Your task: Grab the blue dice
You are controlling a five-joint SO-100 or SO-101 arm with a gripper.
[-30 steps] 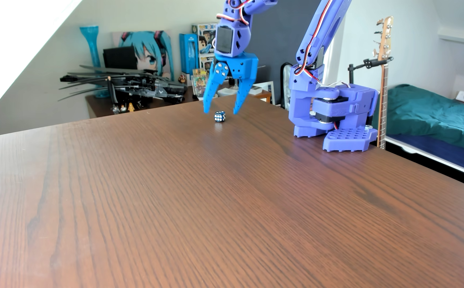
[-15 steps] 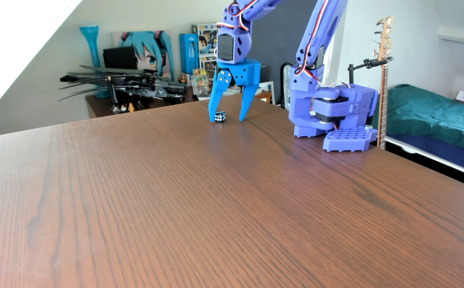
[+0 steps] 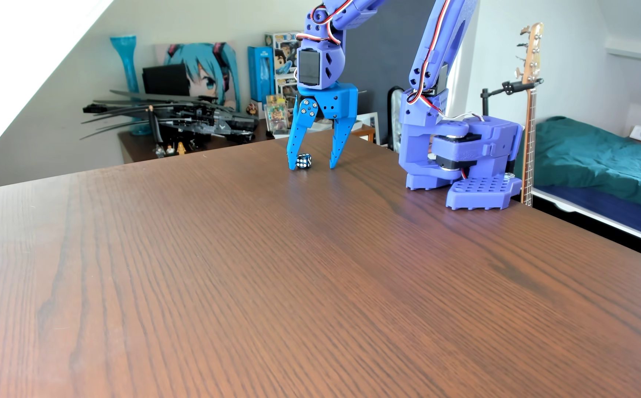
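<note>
Bare wood-grain tabletop (image 3: pixel 234 287) fills the whole near half of the other view, dark brown, with nothing resting on it close to the camera. Item one: blue dice (image 3: pixel 304 161), a small dark cube with white pips, sitting flat on the tabletop toward its far edge. Item two: gripper (image 3: pixel 312 167), bright blue, pointing straight down from a violet-blue arm whose base (image 3: pixel 464 180) stands at the tabletop's right side in this view. Fingers spread wide apart, tips at or just above the surface; exact contact with the wood cannot be told. Dice lies between the two fingers, not centred: it sits right against or just beside the left finger (image 3: pixel 295 153) as seen here, with a clear gap to the right finger (image 3: pixel 338 149). Step in hand, as judged: the straddle is made and the grasp itself is not yet done. Next move likely calls for drawing the fingers together at this height, slowly, since so small a cube pressed off-centre could slide or pop out sideways. Containers: none on the tabletop; boxed figurines and a tall blue vase (image 3: pixel 129 72) stand on furniture behind, contents too small to tell.
</note>
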